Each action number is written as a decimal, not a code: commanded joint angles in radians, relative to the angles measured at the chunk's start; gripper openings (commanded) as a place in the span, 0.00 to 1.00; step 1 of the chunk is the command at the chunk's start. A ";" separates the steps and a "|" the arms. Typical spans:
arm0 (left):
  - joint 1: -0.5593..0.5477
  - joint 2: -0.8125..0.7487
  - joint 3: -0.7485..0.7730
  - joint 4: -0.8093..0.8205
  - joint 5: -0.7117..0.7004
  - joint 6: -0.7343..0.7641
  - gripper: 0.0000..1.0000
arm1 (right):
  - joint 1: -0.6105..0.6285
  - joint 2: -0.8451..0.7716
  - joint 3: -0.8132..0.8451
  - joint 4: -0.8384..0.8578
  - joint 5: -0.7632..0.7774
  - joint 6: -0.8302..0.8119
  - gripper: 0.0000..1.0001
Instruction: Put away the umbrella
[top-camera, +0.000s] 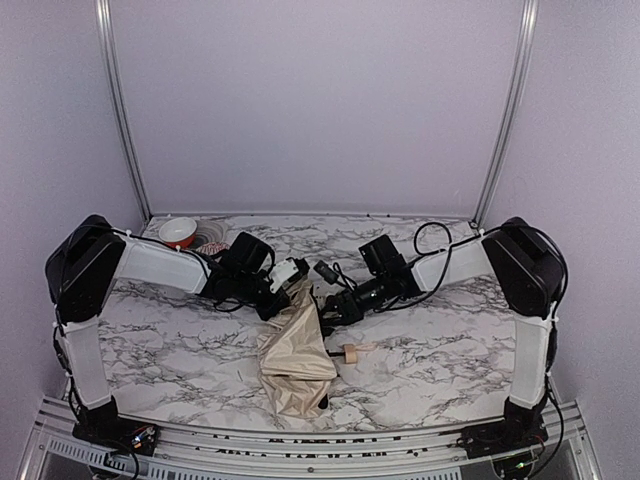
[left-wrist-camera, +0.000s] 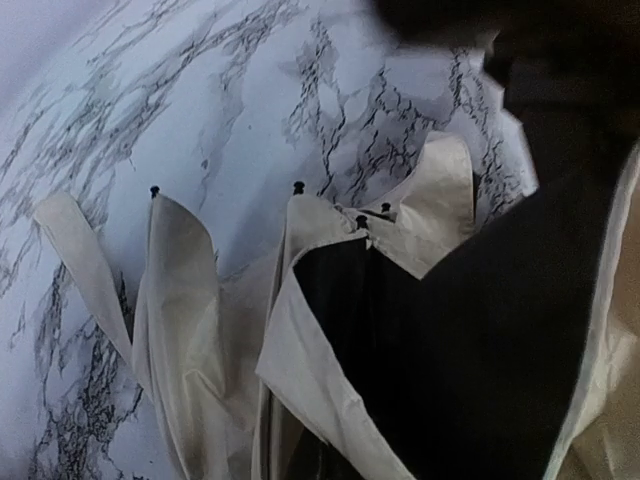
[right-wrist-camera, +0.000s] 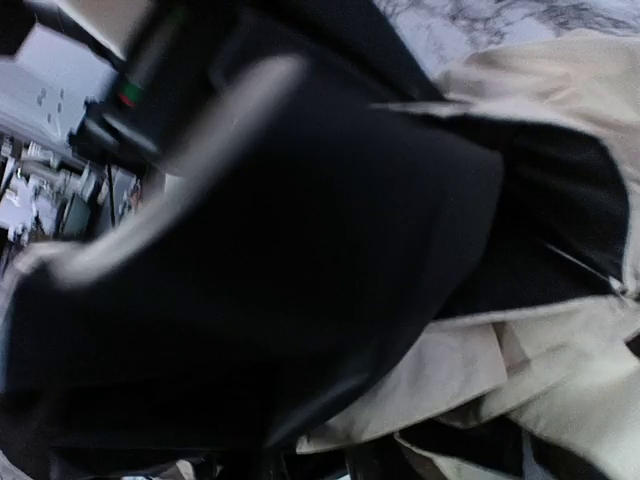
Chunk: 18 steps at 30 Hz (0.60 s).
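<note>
Your umbrella (top-camera: 296, 362) lies collapsed on the table (top-camera: 450, 350) between the arms, its folds loose, not yet wrapped or stowed. Your left gripper (top-camera: 293, 292) is closed, apparently pinching the fabric. The right gripper (top-camera: 333, 312) is partly open.

Arms angled inward; left hand (top-camera: 280, 303) closed, right hand (top-camera: 335, 308) nearby

Nothing can be read in any view — no text, label, brand, number or sign.
</note>
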 joint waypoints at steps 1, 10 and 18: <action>-0.003 0.088 0.019 -0.099 0.020 -0.038 0.00 | -0.042 -0.149 -0.083 0.086 0.030 0.080 0.32; -0.003 0.122 0.007 -0.086 0.059 -0.025 0.00 | -0.002 -0.544 -0.227 -0.011 0.423 -0.147 0.57; -0.003 0.133 0.025 -0.103 0.073 -0.019 0.00 | 0.451 -0.774 -0.548 0.230 0.642 -0.789 0.89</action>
